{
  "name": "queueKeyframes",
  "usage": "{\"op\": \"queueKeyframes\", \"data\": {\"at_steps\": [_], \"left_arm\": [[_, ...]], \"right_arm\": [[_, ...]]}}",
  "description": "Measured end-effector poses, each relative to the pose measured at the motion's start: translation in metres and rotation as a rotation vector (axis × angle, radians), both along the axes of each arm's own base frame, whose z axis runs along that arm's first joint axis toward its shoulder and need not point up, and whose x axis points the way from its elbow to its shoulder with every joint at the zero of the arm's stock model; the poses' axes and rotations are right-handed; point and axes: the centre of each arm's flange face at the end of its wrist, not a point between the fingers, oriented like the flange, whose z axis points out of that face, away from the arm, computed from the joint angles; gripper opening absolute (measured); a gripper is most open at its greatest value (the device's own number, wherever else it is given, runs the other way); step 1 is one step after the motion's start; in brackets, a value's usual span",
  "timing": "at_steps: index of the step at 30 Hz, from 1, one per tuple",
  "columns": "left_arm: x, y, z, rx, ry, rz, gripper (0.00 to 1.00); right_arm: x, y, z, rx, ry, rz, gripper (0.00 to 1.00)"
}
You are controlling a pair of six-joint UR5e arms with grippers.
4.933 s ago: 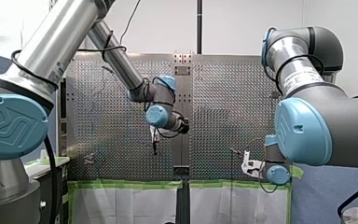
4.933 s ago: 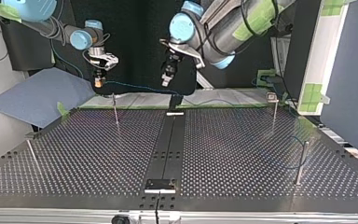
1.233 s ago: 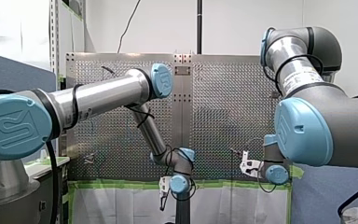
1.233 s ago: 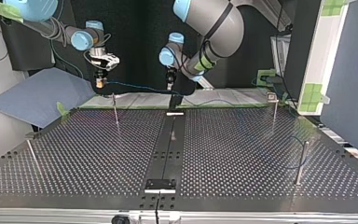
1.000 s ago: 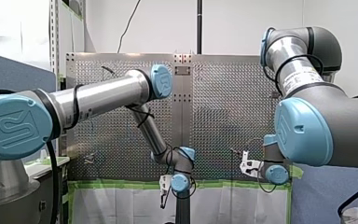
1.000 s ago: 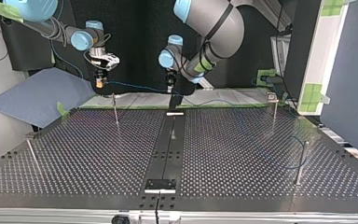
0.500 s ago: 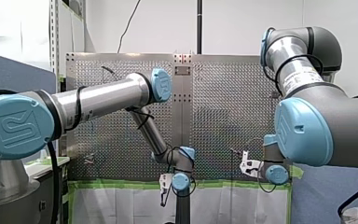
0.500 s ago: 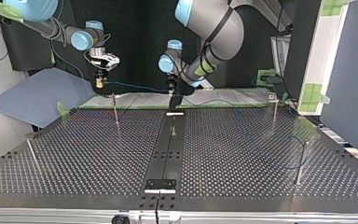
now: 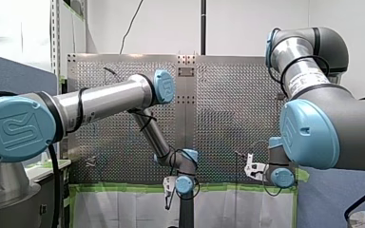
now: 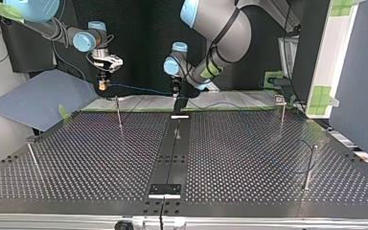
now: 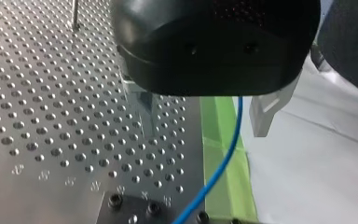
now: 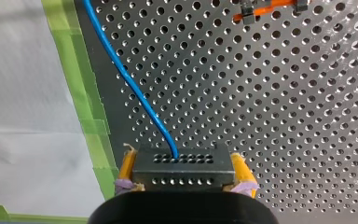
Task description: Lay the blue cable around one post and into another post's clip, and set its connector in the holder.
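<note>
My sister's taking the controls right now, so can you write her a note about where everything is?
Right pincer: shut on the black connector, above the edge of the perforated table.
Left pincer: open, blue cable running between its fingers, ungripped.
Done: connector picked up.
Left, as far as shows: lay the cable round a post, clip it, seat the connector.

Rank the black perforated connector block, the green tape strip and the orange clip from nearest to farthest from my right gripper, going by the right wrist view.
1. The black perforated connector block: clamped between the jaws of my right gripper.
2. The green tape strip: just beside the gripper.
3. The orange clip: far ahead of the gripper.
</note>
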Motion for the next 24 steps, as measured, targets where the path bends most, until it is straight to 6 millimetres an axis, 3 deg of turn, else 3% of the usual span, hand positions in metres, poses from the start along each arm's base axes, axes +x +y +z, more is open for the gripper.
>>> {"op": "queueKeyframes", "data": {"at_steps": [1, 3, 4, 6, 16, 21, 24], "left_arm": [[0.0000, -0.0007, -0.0001, -0.003, 0.000, -0.007, 0.95], [-0.0001, -0.0019, -0.0006, -0.007, 0.002, -0.022, 0.82], [0.0001, -0.0022, -0.0005, -0.008, 0.002, -0.025, 0.82], [0.0001, -0.0020, -0.0008, -0.008, 0.004, -0.031, 0.71], [0.0023, 0.0031, -0.0016, 0.002, 0.002, -0.011, 0.69], [0.0035, 0.0050, -0.0014, 0.004, 0.002, -0.005, 0.56], [0.0043, 0.0061, -0.0016, 0.005, 0.002, -0.003, 0.53]], "right_arm": [[0.0000, 0.0000, 0.0000, 0.000, 0.000, 0.000, 0.00], [0.0000, 0.0000, 0.0000, 0.000, 0.000, 0.000, 0.00], [0.0000, 0.0000, 0.0000, 0.000, 0.001, 0.000, 0.00], [0.0000, 0.0000, 0.0000, 0.000, 0.001, 0.000, 0.00], [-0.0003, 0.0000, -0.0001, 0.000, 0.001, 0.000, 0.00], [-0.0003, 0.0001, -0.0001, 0.001, 0.002, 0.000, 0.00], [-0.0002, 0.0003, -0.0002, 0.001, 0.004, 0.000, 0.00]]}}
